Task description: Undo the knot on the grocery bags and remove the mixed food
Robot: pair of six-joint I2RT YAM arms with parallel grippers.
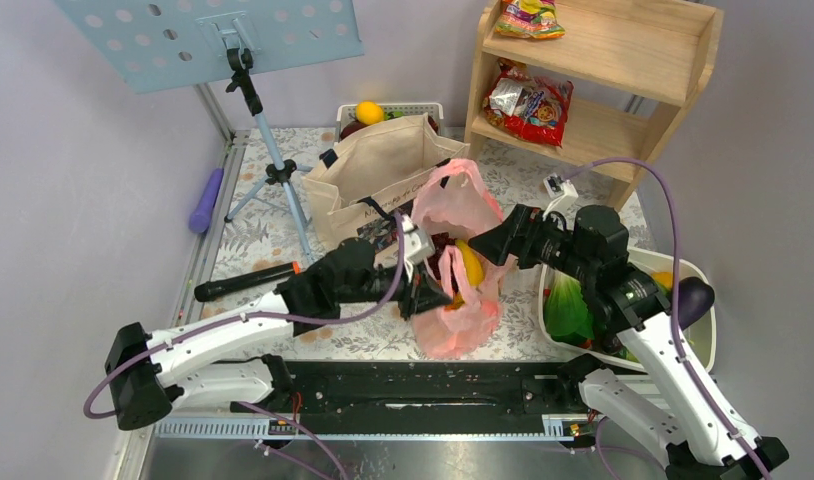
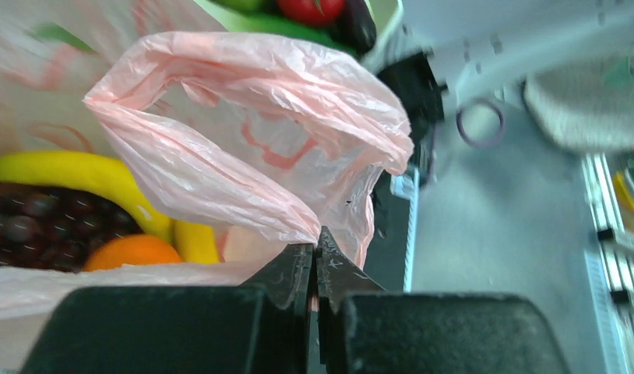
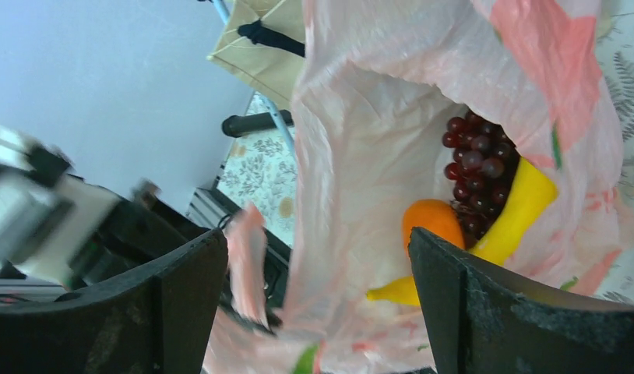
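Note:
One pink grocery bag (image 1: 461,265) stands mid-table with its mouth open. Inside lie a yellow banana (image 3: 524,201), dark grapes (image 3: 476,167) and an orange (image 3: 431,222). My left gripper (image 2: 315,243) is shut on a loose pink handle loop (image 2: 244,132) at the bag's near left side, with thin plastic pinched between its tips. My right gripper (image 3: 318,245) is open at the bag's right, and the bag wall hangs between its fingers (image 3: 454,296) without being gripped. No knot is in view.
A beige canvas tote (image 1: 378,170) stands behind the bag. A wooden shelf (image 1: 603,95) with snack packets (image 1: 531,105) is at back right. A white basin (image 1: 705,335) of vegetables sits right. A music stand (image 1: 273,175) and a black-handled tool (image 1: 245,282) are left.

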